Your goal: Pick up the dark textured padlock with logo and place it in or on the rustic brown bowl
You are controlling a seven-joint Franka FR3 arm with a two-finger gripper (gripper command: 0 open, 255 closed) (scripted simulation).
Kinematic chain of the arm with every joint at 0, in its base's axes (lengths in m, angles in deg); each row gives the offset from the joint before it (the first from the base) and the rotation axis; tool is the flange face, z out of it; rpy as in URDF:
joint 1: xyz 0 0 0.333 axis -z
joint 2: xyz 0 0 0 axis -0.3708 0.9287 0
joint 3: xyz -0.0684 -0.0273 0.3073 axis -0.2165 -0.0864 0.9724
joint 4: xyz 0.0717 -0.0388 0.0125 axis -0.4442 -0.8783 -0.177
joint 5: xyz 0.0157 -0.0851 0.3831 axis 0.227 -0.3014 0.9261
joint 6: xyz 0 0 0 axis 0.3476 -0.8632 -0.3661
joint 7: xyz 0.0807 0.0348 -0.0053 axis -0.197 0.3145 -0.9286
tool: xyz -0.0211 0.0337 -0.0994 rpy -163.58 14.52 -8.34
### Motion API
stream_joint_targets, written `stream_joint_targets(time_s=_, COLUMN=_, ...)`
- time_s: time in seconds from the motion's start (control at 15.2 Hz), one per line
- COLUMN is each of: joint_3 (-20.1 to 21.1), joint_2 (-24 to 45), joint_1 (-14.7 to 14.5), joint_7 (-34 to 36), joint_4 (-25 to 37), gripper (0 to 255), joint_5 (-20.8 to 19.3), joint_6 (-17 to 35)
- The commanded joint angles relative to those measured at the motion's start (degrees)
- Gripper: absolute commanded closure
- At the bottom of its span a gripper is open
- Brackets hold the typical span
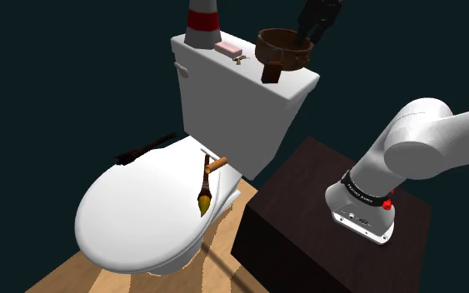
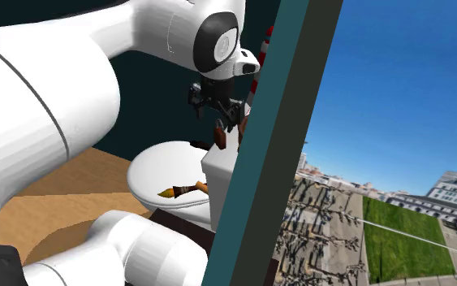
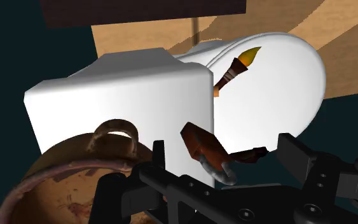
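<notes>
The claw (image 3: 224, 147) hangs over the back of a toilet with its two black fingers (image 3: 290, 147) spread well apart and nothing gripped between them. Just below it, in the gap between the fingers but touched by neither, is the padlock (image 3: 200, 144), a reddish-brown body with a grey shackle. It rests right at the edge of the white tank's top (image 3: 117, 95). Beside the padlock, under the claw's other finger, sits the brown bowl (image 1: 294, 57), mottled and worn-looking, with a loop handle on its rim. The padlock is outside the bowl, clear of its wall as far as I can see. Farther from the claw along the tank top lie a small pink block (image 1: 228, 48) and then a red-and-white striped cone (image 1: 202, 20). Past the tank's front edge and lower down, the closed white toilet lid (image 3: 285, 102) spreads out, and a brush (image 3: 237, 65) with a brown handle and yellow tip lies on it near the hinge. Beyond that is a wooden floor (image 3: 145, 32), and farthest from the claw is the dark box (image 1: 307, 208) that carries the arm's base.
</notes>
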Motion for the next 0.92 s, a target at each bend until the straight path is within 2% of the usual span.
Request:
stream_joint_targets(time_s=0.0, joint_3=0.0, joint_2=0.0, joint_1=0.0, joint_7=0.0, joint_4=0.0, gripper=0, joint_5=0.0, joint_6=0.0)
stream_joint_targets(time_s=0.4, joint_3=11.11, joint_2=15.41, joint_1=5.18, joint_7=20.22, joint_4=7.79, gripper=0, joint_5=-3.54, joint_6=4.01)
stream_joint_targets(time_s=0.86, joint_3=11.29, joint_2=15.76, joint_1=5.11, joint_7=20.21, joint_4=2.67, gripper=0, joint_5=-3.44, joint_6=9.48)
